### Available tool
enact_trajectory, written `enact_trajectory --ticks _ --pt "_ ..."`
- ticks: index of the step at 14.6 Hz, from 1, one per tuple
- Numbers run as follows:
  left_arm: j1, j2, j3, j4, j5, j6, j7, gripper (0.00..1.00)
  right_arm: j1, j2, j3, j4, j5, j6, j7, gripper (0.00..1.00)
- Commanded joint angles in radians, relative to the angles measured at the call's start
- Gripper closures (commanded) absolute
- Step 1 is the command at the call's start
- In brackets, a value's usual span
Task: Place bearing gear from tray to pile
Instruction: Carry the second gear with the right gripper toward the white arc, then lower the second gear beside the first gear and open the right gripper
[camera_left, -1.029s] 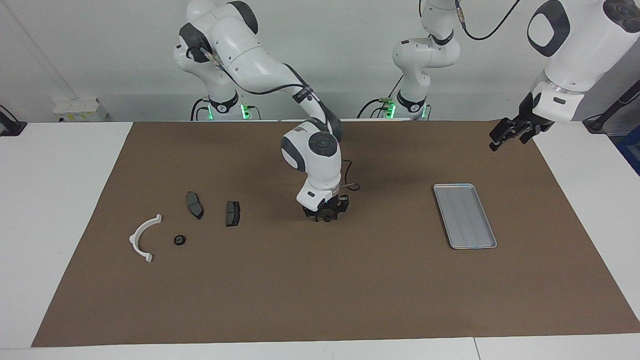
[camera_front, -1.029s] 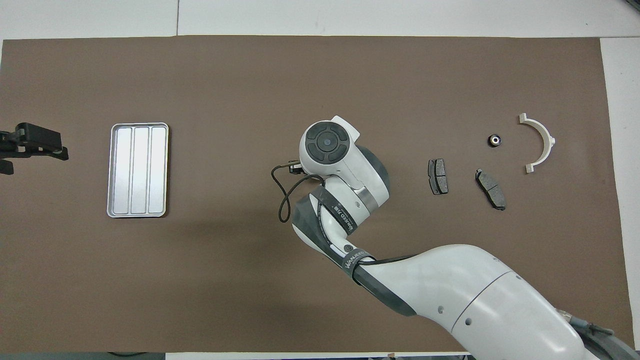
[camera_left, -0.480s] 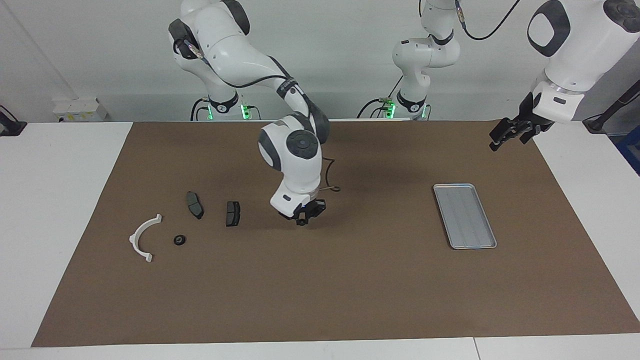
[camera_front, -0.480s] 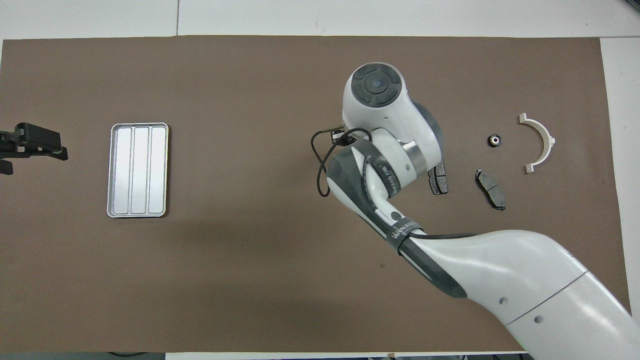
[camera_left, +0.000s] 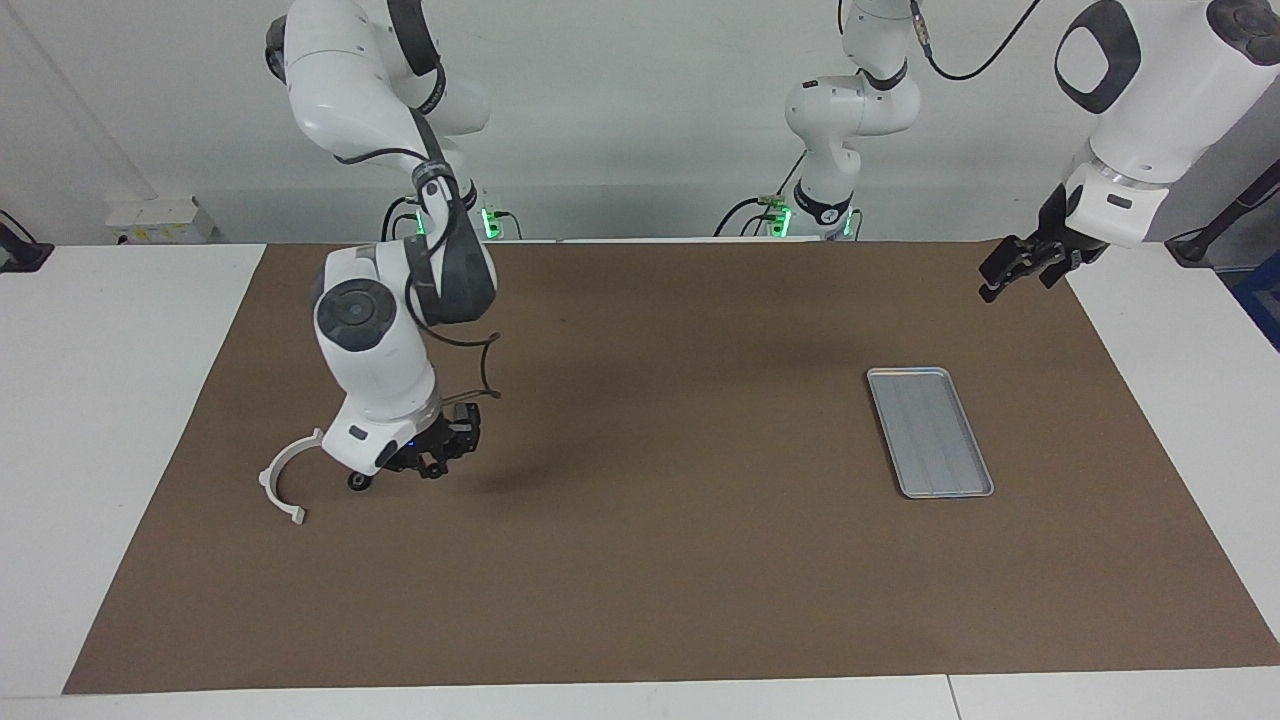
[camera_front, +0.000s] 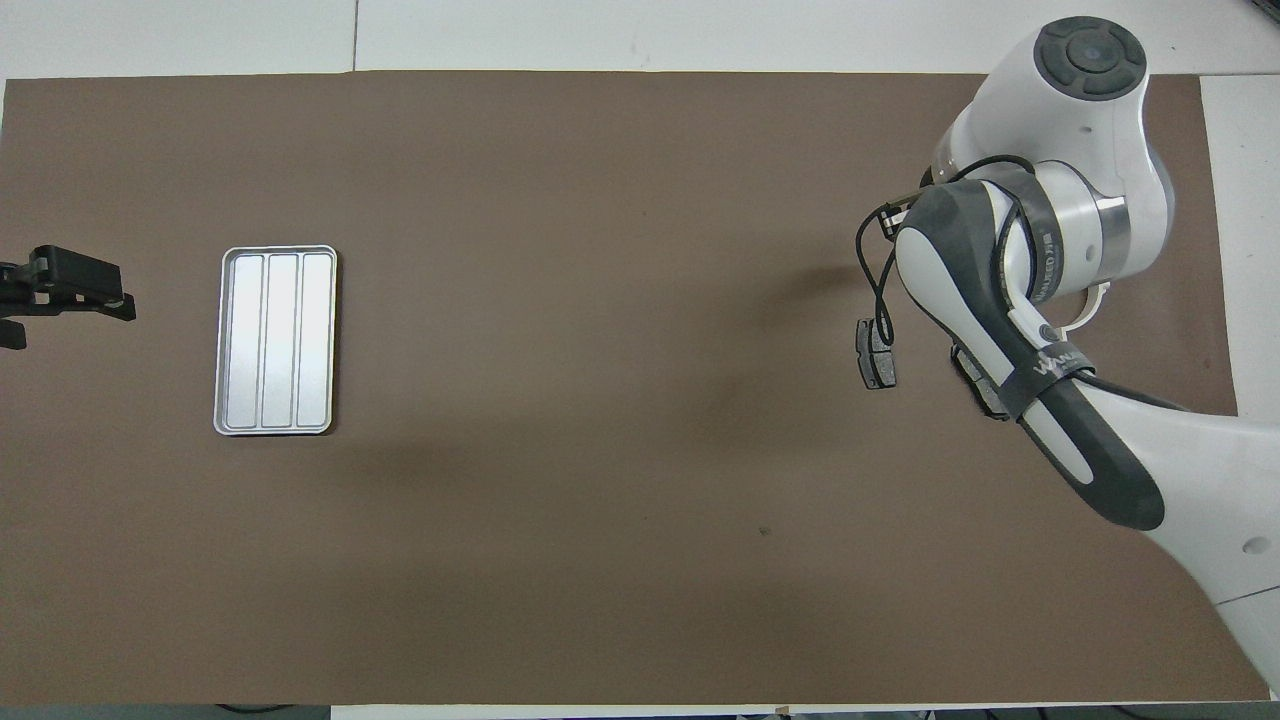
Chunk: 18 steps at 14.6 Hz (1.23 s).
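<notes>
My right gripper (camera_left: 434, 466) hangs low over the pile, shut on a small dark bearing gear that barely shows at its tips. Just beside it, a second small black gear (camera_left: 357, 481) lies on the mat next to the white semicircular bracket (camera_left: 283, 476). The arm hides the two dark pads in the facing view. From overhead, one pad (camera_front: 875, 353) shows whole and the other pad (camera_front: 972, 380) only in part. The silver tray (camera_left: 930, 432) (camera_front: 275, 340) lies bare toward the left arm's end. My left gripper (camera_left: 1003, 272) waits open in the air by that end of the mat.
A brown mat (camera_left: 640, 560) covers the table, with white tabletop (camera_left: 110, 400) showing at both ends. The right arm's forearm (camera_front: 1040, 330) reaches over the pile and hides much of it from above.
The right arm has swung from the middle of the mat to the pile, its gripper closing on the gear at the start. The left arm has not moved.
</notes>
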<state>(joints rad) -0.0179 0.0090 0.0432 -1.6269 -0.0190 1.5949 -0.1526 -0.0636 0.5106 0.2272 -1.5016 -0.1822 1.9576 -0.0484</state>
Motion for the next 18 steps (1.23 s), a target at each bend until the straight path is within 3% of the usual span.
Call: enact_trajectory --ticks 1,3,10,17,18 --pt "0.004 -0.023 -0.003 -0.016 0.005 -0.012 0.005 0.00 -0.056 -0.086 0.018 -0.217 0.009 0.162 -0.062 1.00" --pt "0.004 -0.023 -0.002 -0.016 0.005 -0.012 0.005 0.00 -0.074 -0.098 0.017 -0.287 0.009 0.216 -0.086 1.00" --pt "0.004 -0.023 -0.003 -0.016 0.005 -0.012 0.005 0.00 -0.108 -0.101 0.017 -0.359 0.009 0.288 -0.122 1.00" --pt "0.004 -0.023 -0.003 -0.016 0.005 -0.012 0.005 0.00 -0.108 -0.095 0.017 -0.370 0.009 0.310 -0.116 0.99" --pt "0.004 -0.023 -0.003 -0.016 0.005 -0.012 0.005 0.00 -0.108 -0.095 0.017 -0.370 0.009 0.311 -0.111 0.75"
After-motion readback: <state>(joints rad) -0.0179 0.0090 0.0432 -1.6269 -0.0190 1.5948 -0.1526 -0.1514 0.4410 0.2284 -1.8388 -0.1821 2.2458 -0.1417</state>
